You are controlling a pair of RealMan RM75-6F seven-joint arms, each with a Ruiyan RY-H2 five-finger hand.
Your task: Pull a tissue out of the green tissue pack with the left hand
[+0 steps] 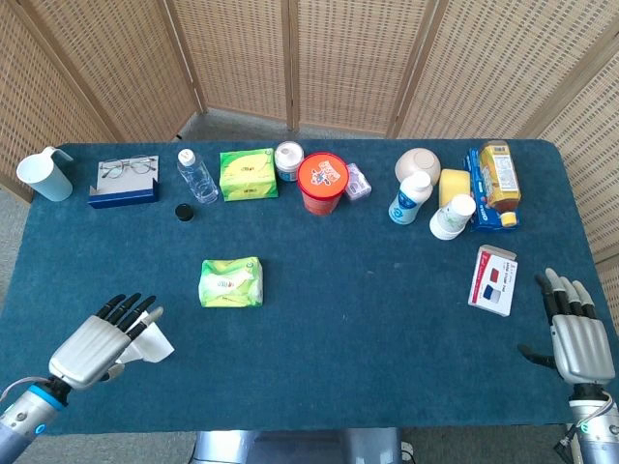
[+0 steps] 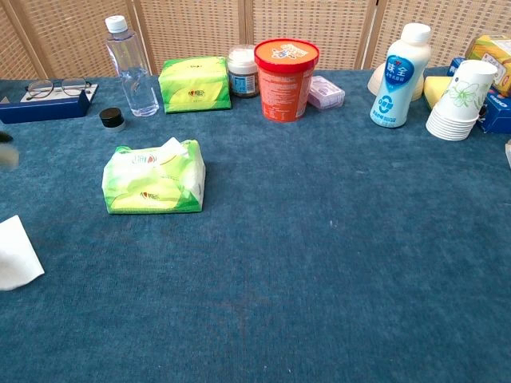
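The green tissue pack (image 1: 230, 281) lies on the blue desk (image 1: 368, 319), a white tuft poking from its top. Well apart from the pack, toward the desk's near left corner, the left hand (image 1: 97, 343) hovers with fingers spread, a pulled tissue (image 1: 150, 345) lying flat just beside its fingertips. The right hand (image 1: 575, 333), far across from the pack, is spread and empty.

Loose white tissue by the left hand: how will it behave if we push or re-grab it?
The thin white tissue sheet lies flat and slightly creased on the blue cloth-covered table, so it is probably floppy and very light. A push would likely crumple or drag it rather than slide it cleanly. The left hand, fingers spread, would probably need a pinch.
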